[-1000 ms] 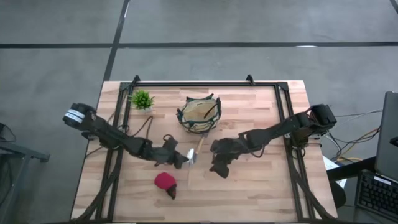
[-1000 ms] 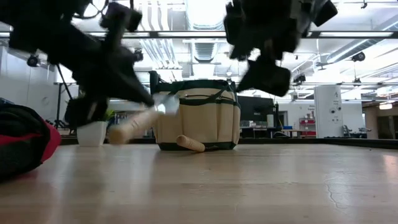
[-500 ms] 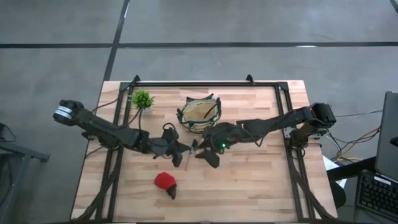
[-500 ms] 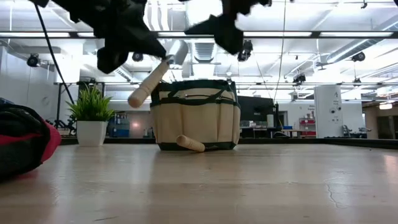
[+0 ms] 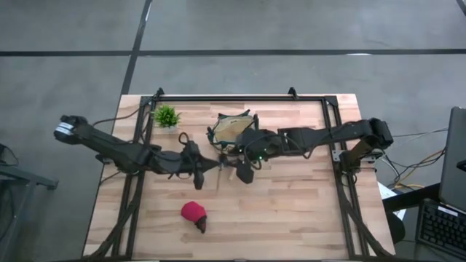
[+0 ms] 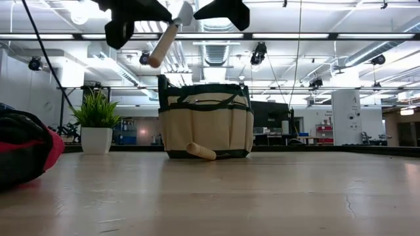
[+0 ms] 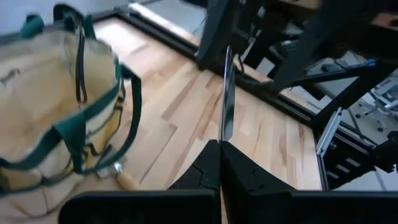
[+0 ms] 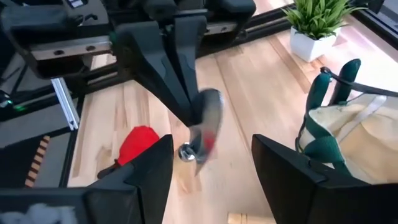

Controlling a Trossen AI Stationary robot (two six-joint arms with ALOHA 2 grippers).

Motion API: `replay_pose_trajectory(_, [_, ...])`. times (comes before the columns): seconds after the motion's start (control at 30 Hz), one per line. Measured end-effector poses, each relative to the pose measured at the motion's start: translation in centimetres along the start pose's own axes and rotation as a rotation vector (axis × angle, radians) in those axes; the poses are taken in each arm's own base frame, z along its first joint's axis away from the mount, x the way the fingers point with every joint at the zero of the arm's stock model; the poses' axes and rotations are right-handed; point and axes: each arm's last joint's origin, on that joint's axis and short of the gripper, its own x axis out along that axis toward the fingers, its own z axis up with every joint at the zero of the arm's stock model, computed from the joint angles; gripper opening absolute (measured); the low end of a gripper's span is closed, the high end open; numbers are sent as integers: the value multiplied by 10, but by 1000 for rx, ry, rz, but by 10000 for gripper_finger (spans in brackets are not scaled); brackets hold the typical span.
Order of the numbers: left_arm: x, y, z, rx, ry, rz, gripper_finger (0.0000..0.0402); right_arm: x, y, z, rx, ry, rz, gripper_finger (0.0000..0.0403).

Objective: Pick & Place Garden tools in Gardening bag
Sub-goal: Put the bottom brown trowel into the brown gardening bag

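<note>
My left gripper [image 5: 212, 167] is shut on a silver trowel with a wooden handle [image 6: 162, 44], high above the table and just in front of the tan gardening bag [image 5: 233, 132]. My right gripper [image 8: 211, 155] is open and empty, facing the held trowel's blade [image 8: 207, 119] from the table's right. A second trowel lies with its wooden handle [image 6: 200, 151] on the table against the bag's near wall. The red rounded item [image 5: 193, 212] lies near the front edge. The pruners are not in view. My left gripper pinches the trowel's silver blade [image 7: 225, 134] between its two fingers, one on each flat face. The blade sticks out beyond the fingertips, edge-on in the left wrist view. The trowel is lifted clear and tilted, with its wooden handle [image 6: 157, 54] slanting down below the gripper.
A small green potted plant [image 5: 166, 116] stands at the far left of the bag. A black frame rail [image 5: 240, 99] runs along the table's far edge. Bare wood lies to the right and along the near edge [image 5: 306, 218].
My left gripper has risen with the trowel and gone toward the far edge, closer to the bag; the trowel has gone from just above the table to above the bag's rim, handle still slanting down. My right gripper has risen and moved left toward the trowel.
</note>
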Motion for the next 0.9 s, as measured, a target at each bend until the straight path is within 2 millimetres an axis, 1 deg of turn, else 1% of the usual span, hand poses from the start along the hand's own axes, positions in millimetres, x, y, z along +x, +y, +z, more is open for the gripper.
replay_pose_trajectory(0.2, [-1,1,7,70,-23,4,0,2,-7,9,44,-44,59,189])
replay_pose_trajectory(0.37, [1,3,10,86,-27,13,0,4,-16,15,88,-54,96,154])
replay_pose_trajectory(0.47, [0,3,12,115,-32,13,0,4,-21,16,111,-45,104,111])
replay_pose_trajectory(0.6, [0,4,14,133,-29,7,0,4,-23,18,86,-45,127,28])
replay_pose_trajectory(0.63, [0,5,14,132,-28,6,0,4,-23,18,80,-45,129,20])
replay_pose_trajectory(0.77, [2,9,17,123,-26,13,4,5,-24,18,79,-41,125,9])
replay_pose_trajectory(0.9, [3,12,19,124,-23,10,22,5,-25,18,79,-47,107,8])
